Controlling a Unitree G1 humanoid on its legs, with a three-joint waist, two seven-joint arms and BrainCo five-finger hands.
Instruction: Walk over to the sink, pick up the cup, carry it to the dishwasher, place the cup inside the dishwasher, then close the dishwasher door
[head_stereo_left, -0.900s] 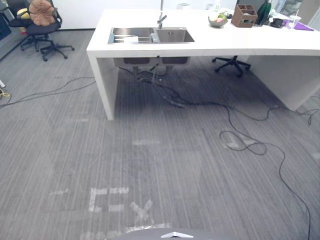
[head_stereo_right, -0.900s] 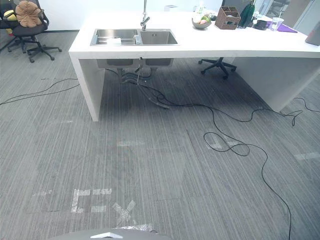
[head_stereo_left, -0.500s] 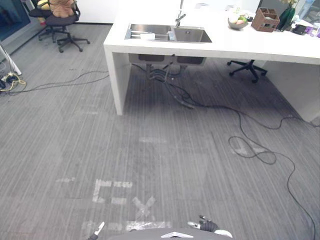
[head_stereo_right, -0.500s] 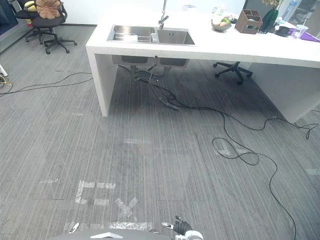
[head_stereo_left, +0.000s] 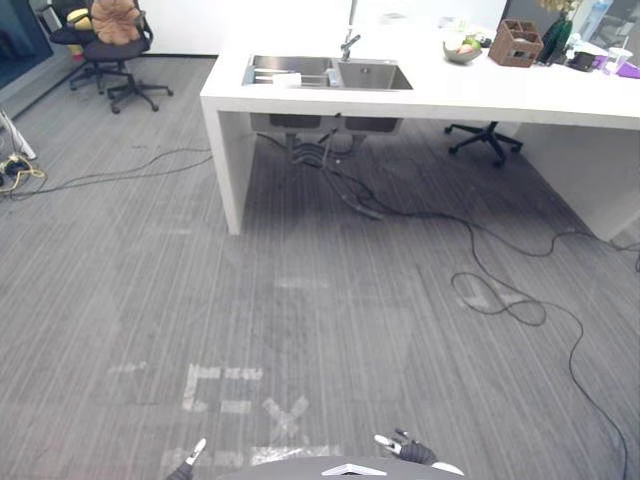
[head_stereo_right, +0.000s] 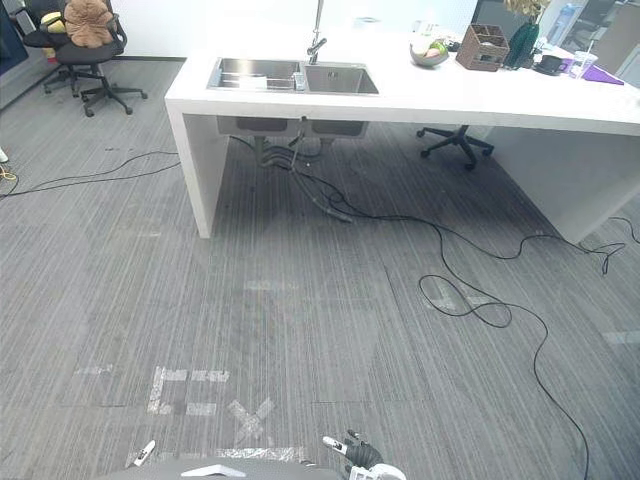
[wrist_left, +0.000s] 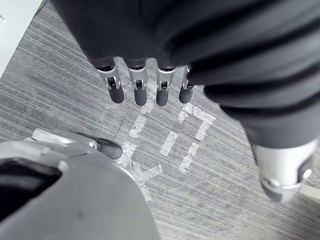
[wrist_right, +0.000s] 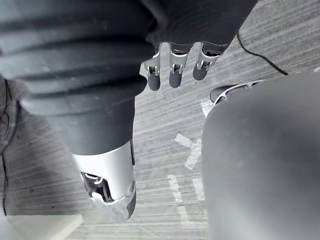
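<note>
Since I stand well back from the work, most of what lies before me is the grey striped carpet floor (head_stereo_left: 120, 300). Black cables (head_stereo_left: 500, 300) trail over it from under the sink, and pale tape marks (head_stereo_left: 225, 385) sit on it close in front of me. Across the far side runs the long white bench (head_stereo_left: 480, 95). Its left end carries a steel double sink (head_stereo_left: 375, 75), and a faucet (head_stereo_left: 348, 42) rises behind the divider. An office chair (head_stereo_left: 110, 60) with a brown plush toy (head_stereo_left: 113, 20) on its seat stands off to the far left. A second chair (head_stereo_left: 485, 135) stands behind the bench. On the bench's right stretch sit a bowl (head_stereo_left: 461, 52) of fruit, a brown caddy (head_stereo_left: 515, 45) and a dark green bottle (head_stereo_left: 553, 40) (all well apart from the sink).

In the left basin, just beside the divider, stands a small pale thing that I take for the cup (head_stereo_right: 298, 80), though it is too small here to be sure. It is far from both my hands.

My left hand (wrist_left: 140, 87) hangs low at my side above the tape marks, its fingers straight and relaxed, holding nothing. My right hand (wrist_right: 174, 70) hangs the same way on the other side, its fingers loose and its thumb apart, with nothing in it.
</note>
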